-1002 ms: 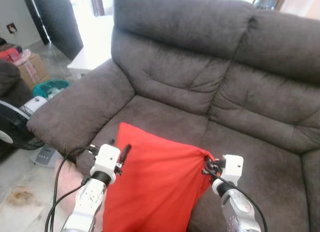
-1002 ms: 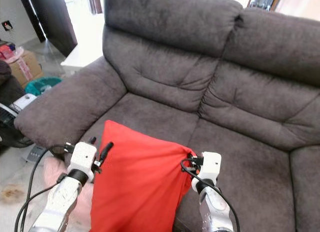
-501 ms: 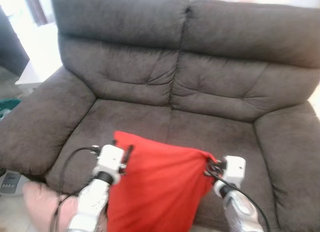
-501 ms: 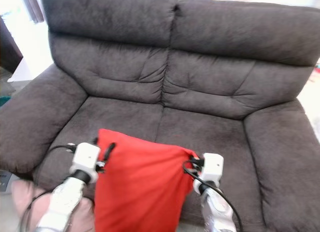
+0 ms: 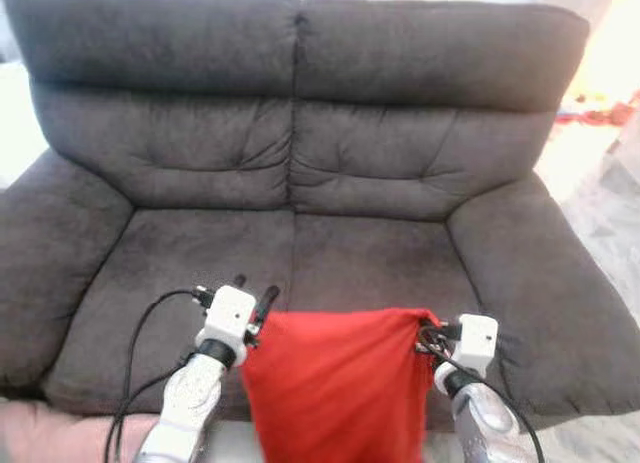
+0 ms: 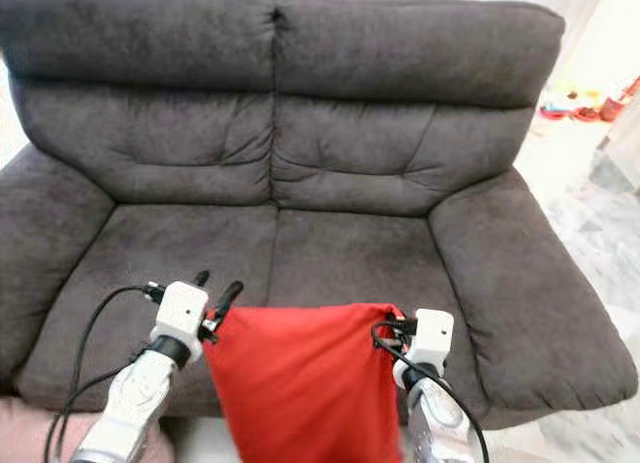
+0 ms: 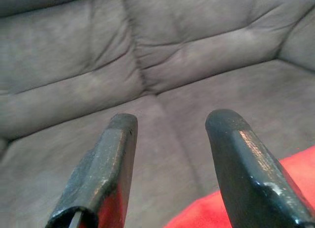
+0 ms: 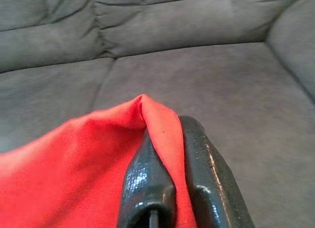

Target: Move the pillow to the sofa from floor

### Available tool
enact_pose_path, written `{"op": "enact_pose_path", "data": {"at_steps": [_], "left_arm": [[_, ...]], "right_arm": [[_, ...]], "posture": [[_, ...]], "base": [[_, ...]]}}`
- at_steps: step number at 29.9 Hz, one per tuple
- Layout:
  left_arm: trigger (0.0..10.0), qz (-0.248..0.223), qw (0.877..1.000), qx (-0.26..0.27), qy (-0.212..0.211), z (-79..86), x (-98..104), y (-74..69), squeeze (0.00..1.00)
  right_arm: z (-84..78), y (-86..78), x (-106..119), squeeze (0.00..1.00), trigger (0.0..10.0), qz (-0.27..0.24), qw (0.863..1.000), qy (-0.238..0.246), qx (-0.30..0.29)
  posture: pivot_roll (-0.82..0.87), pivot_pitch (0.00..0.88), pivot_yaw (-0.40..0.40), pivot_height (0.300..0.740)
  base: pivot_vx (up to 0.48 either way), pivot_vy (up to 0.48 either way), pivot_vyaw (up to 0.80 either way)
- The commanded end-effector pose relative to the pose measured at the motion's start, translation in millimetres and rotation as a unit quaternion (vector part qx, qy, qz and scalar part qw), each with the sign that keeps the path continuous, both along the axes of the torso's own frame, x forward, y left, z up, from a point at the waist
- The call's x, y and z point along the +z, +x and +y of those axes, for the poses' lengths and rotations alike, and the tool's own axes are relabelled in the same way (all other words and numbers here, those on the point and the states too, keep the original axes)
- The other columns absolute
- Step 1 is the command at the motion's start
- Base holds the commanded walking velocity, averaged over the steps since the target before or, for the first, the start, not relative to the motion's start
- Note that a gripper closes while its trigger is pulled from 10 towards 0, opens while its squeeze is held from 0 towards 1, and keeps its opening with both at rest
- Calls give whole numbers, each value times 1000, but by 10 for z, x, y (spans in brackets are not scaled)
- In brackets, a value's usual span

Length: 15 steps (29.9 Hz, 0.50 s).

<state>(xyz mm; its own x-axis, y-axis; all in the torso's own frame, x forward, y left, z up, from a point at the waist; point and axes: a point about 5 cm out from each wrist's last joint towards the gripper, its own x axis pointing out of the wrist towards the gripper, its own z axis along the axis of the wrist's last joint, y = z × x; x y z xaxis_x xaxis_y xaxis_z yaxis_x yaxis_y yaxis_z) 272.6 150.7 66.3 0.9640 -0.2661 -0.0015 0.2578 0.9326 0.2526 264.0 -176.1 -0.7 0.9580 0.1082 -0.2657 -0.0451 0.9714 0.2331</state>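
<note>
Place: a home living room.
Main sign: a dark grey two-seat sofa (image 5: 300,183) with padded arms and a tufted back, just ahead of the left end effector (image 5: 252,287) and the right end effector (image 5: 428,328).
Floor: pale marbled tiles (image 6: 610,233) beyond the sofa's arm, out past the right end effector.
Clutter: small bright things (image 6: 590,105) lying on the floor farther off on that same side (too blurred to name).
Light: strong daylight behind the sofa's back.
</note>
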Motion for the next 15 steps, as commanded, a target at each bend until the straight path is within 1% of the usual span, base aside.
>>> {"op": "enact_pose_path", "data": {"at_steps": [1,3,4,8,9,12,13,15], "left_arm": [[10000,16,1000,-14,-3,-32,-47,-34,0],[10000,20,1000,-21,-2,-26,-53,-44,0],[10000,30,999,-36,-2,-6,-67,-66,0],[10000,59,996,-65,-1,50,-109,-123,0],[10000,83,993,-88,7,90,-156,-183,0],[10000,119,985,-121,24,163,-233,-278,0],[10000,141,979,-142,32,216,-272,-344,0],[10000,157,974,-159,33,247,-295,-391,0]], "right_arm": [[-109,178,280,0,10000,-72,997,-18,-7],[-93,177,282,0,10000,-71,997,-25,12],[-67,174,283,0,10000,-68,996,-32,39],[-23,163,307,0,10000,-70,993,-42,91],[8,146,332,0,10000,-74,987,-50,131],[49,111,359,0,10000,-77,976,-68,191],[67,81,375,0,10000,-77,968,-75,225],[78,58,388,0,10000,-77,962,-80,249]], "posture": [[108,52,-56,740],[108,52,-56,740],[105,53,-57,740],[106,53,-57,740],[106,53,-57,740],[108,53,-57,740],[109,52,-58,740],[109,52,-58,740]], "base": [[0,0,0],[0,0,0],[0,0,0],[0,0,0],[0,0,0],[0,0,0],[0,0,0],[0,0,0]]}}
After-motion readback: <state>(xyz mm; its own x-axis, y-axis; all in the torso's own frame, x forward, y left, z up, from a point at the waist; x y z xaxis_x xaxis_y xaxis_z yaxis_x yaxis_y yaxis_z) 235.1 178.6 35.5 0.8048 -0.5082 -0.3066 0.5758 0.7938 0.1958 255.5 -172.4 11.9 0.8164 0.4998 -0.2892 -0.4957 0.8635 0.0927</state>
